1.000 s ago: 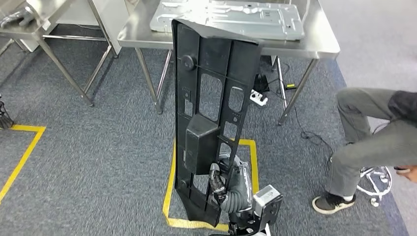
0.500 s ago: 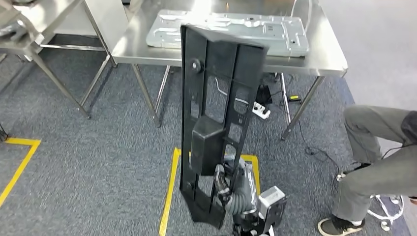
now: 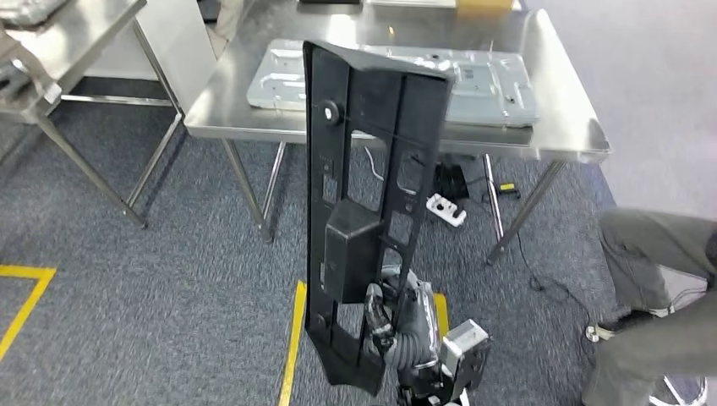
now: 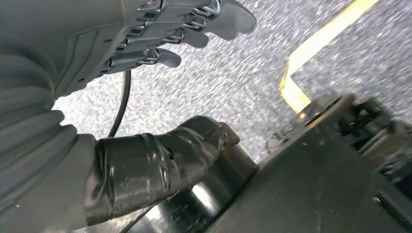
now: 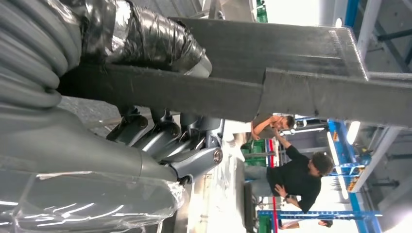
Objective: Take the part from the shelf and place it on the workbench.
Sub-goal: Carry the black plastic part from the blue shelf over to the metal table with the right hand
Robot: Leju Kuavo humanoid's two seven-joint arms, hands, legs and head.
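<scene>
Part: we've got the long black part [image 3: 365, 211] upright at centre, its top overlapping the workbench [image 3: 558, 127] edge at 12 o'clock.
Right hand: our right hand [image 3: 391, 326] is clamped on its lower end.
Left hand: our left hand [image 4: 160, 63] hangs over carpet, fingers apart, holding nothing.
Bystander: a seated person's legs [image 3: 659, 288] at 4 o'clock.

left hand [image 4: 145, 97] empty, fingers [image 4: 194, 24] apart & slightly curled, thumb [image 4: 160, 165] wrapped in black tape. below it grey speckled carpet [image 4: 228, 82] w/ a yellow tape line [image 4: 316, 48] bent at a corner. thin black cable [image 4: 124, 104] runs over carpet by the hand.
</scene>
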